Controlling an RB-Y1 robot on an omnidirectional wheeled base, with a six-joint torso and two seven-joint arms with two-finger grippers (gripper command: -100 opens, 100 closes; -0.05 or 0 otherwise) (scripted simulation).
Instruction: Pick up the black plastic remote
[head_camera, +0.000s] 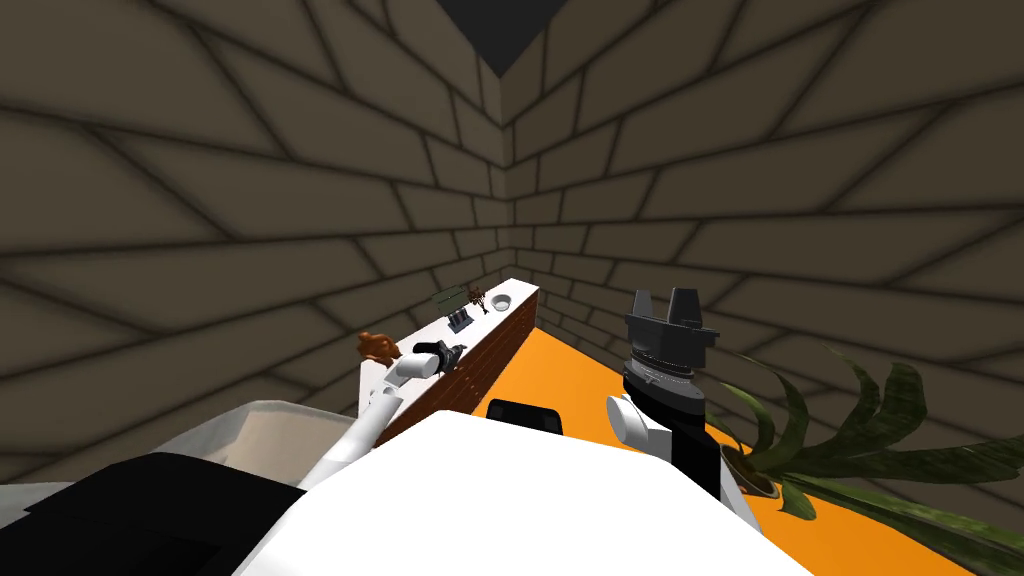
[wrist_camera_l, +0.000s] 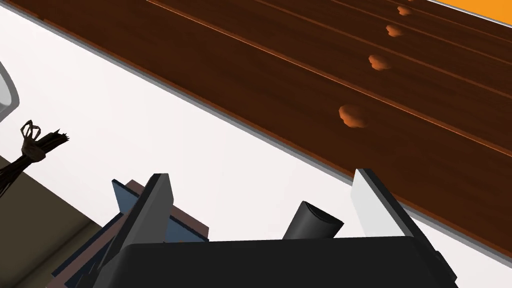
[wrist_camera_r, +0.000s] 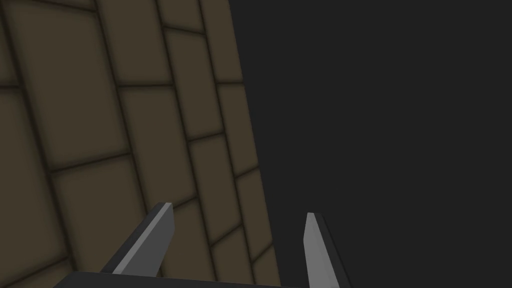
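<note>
The black remote (wrist_camera_l: 312, 223) lies on the white top (wrist_camera_l: 150, 125) of the sideboard (head_camera: 490, 350), toward its near end. It sits between the fingers of our left gripper (wrist_camera_l: 261, 175), close against the gripper's body, which hides most of its length. The fingers stand wide apart. Neither touches the remote, and nothing is held.

We judge the remote to be light, rigid and smooth. It will not deform, but it may slip or pivot if pinched near one end. Grip it across its narrow width, near mid-length, with both blades flat on the long sides.

Just beside the remote stands a blue and brown object (wrist_camera_l: 175, 227) with upright panels. A twig-like ornament (wrist_camera_l: 35, 145) stands farther along the top. Below the top's edge runs the dark wood drawer front (wrist_camera_l: 300, 75) with its round knobs (wrist_camera_l: 352, 115).

Our right gripper (wrist_camera_r: 239, 210) stands high at the right, well apart from the sideboard, with its fingers open and empty.
</note>
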